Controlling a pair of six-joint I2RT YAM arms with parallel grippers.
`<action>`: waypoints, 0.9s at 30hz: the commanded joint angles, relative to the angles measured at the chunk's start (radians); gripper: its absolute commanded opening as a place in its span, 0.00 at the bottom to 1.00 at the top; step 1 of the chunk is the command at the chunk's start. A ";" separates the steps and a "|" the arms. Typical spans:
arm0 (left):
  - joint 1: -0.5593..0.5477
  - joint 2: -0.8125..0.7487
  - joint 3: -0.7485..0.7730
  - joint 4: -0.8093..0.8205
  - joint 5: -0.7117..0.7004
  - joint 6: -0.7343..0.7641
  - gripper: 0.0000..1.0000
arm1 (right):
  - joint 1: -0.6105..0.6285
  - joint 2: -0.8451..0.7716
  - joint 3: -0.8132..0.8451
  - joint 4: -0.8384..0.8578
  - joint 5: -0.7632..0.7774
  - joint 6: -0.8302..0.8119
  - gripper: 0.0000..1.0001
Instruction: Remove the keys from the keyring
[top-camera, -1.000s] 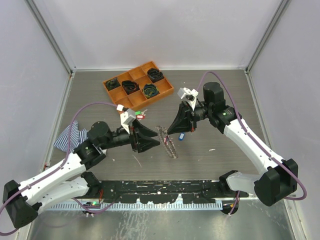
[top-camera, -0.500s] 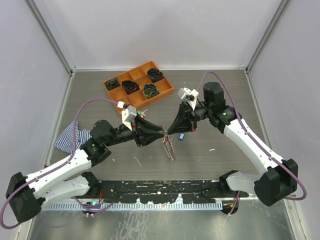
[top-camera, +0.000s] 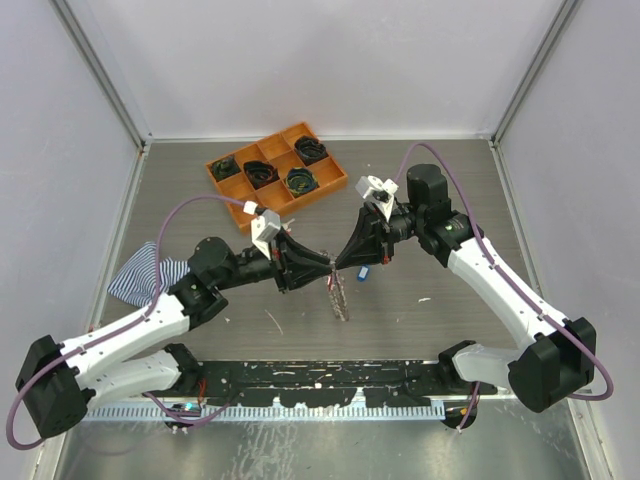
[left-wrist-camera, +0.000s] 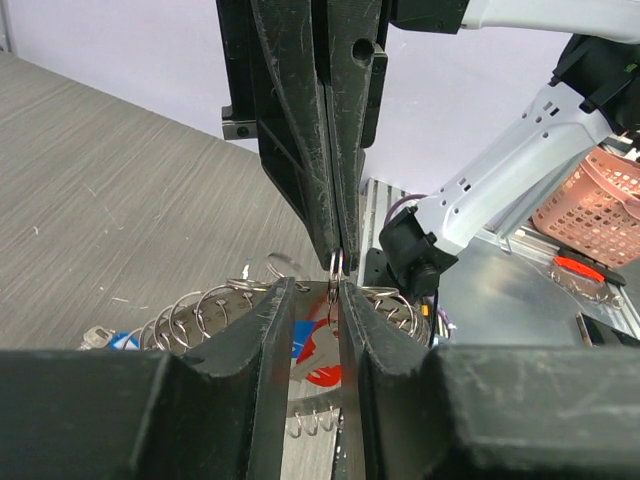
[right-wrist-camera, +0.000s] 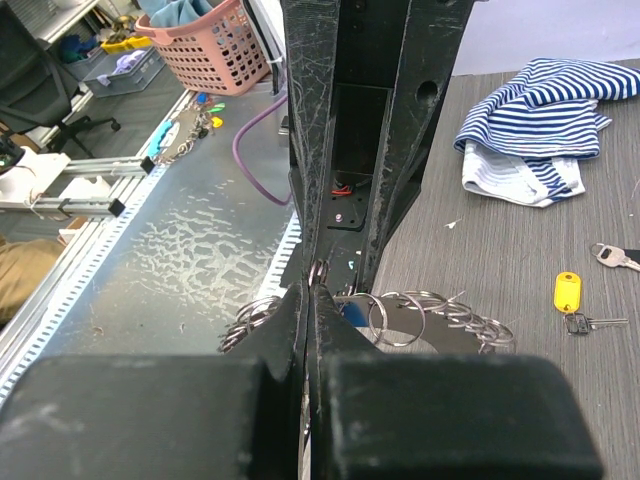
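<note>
The keyring (top-camera: 341, 295), a wire loop fringed with small silver rings, hangs in the air from my right gripper, between the two grippers. My right gripper (top-camera: 337, 266) is shut on one small ring at its top, as the right wrist view (right-wrist-camera: 310, 290) shows. My left gripper (top-camera: 322, 268) faces it tip to tip. Its fingers are a little apart in the left wrist view (left-wrist-camera: 312, 285), either side of that ring and of a red-tagged key (left-wrist-camera: 322, 355) hanging under it. A blue-tagged key (top-camera: 362, 271) lies just right of the ring.
An orange compartment tray (top-camera: 275, 170) with black coiled bundles stands at the back left. A striped cloth (top-camera: 140, 275) lies at the left. A yellow-tagged key (right-wrist-camera: 567, 292) and another key (right-wrist-camera: 610, 255) lie loose on the table.
My left gripper has moved right and up to the top of the keyring, and its fingers have narrowed around the ring. The right gripper has held still, shut on the ring.
</note>
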 joint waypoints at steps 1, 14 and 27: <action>0.004 0.007 0.048 0.084 0.028 -0.017 0.24 | 0.003 -0.003 0.014 0.024 -0.033 -0.005 0.01; 0.005 0.001 0.102 -0.050 0.077 0.007 0.00 | 0.004 -0.008 0.011 0.019 -0.017 -0.005 0.01; 0.009 0.045 0.468 -0.853 0.124 0.204 0.00 | -0.006 -0.011 0.126 -0.282 0.131 -0.255 0.55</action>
